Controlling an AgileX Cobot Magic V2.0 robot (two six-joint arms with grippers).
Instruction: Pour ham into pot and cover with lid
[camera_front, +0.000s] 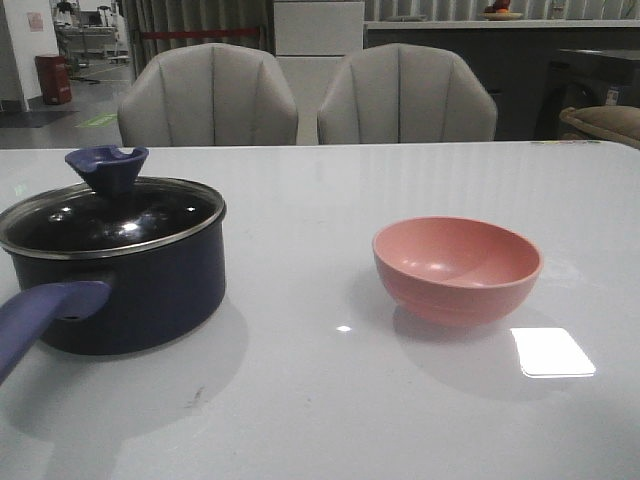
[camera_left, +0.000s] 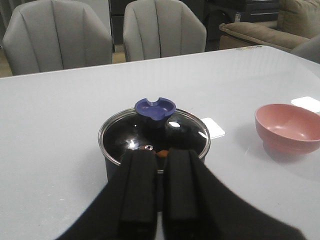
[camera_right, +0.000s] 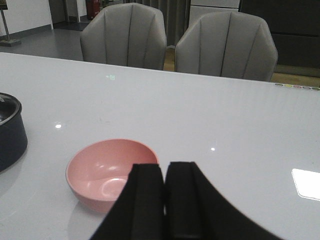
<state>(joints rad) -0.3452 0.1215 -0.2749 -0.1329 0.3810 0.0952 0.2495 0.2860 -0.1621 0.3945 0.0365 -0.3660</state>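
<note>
The dark navy pot stands at the left of the table, its purple-blue handle pointing toward me. The glass lid with its dark blue knob sits on the pot. In the left wrist view an orange-pink bit of ham shows through the lid. My left gripper is shut and empty, held back from the pot, high above the table. My right gripper is shut and empty, held back from the pink bowl, high above the table. Neither gripper shows in the front view.
The pink bowl stands empty at the right of the white table. Two grey chairs stand behind the far edge. A bright light reflection lies near the bowl.
</note>
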